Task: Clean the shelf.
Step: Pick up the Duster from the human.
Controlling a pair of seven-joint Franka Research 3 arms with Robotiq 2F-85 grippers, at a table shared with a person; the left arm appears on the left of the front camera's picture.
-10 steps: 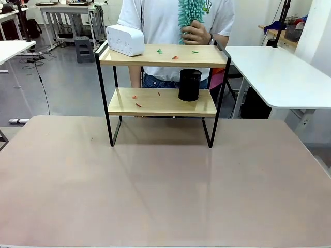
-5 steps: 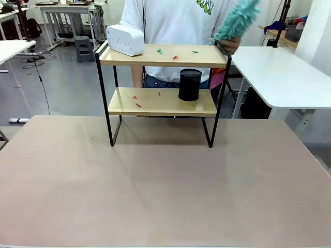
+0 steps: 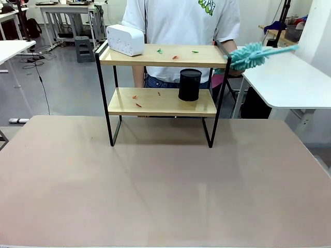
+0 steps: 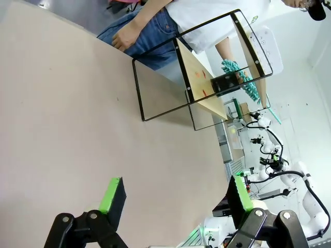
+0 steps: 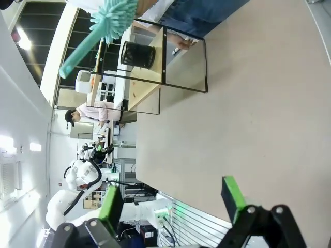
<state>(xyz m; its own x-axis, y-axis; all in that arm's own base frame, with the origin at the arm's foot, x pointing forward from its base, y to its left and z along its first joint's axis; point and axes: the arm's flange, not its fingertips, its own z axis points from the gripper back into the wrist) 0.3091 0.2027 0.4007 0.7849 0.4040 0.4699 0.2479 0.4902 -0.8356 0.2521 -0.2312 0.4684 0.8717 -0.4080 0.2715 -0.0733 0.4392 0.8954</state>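
Wooden-boarded, the shelf (image 3: pixel 155 106) is standing at upper centre, front view. We are holding the left gripper (image 4: pixel 176 195) and right gripper (image 5: pixel 172 201) spread wide, empty. A person is holding a teal duster (image 3: pixel 248 56) beside its right end.

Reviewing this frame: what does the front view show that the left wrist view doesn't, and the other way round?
Front view: green and red scraps lying on the top board of the shelf. Left wrist view: the left gripper, open over the table, and the person's free hand by the jeans. Both: the shelf, the black cup and red bits on its lower board, the white box on the top board, and the teal duster held at the shelf's end.
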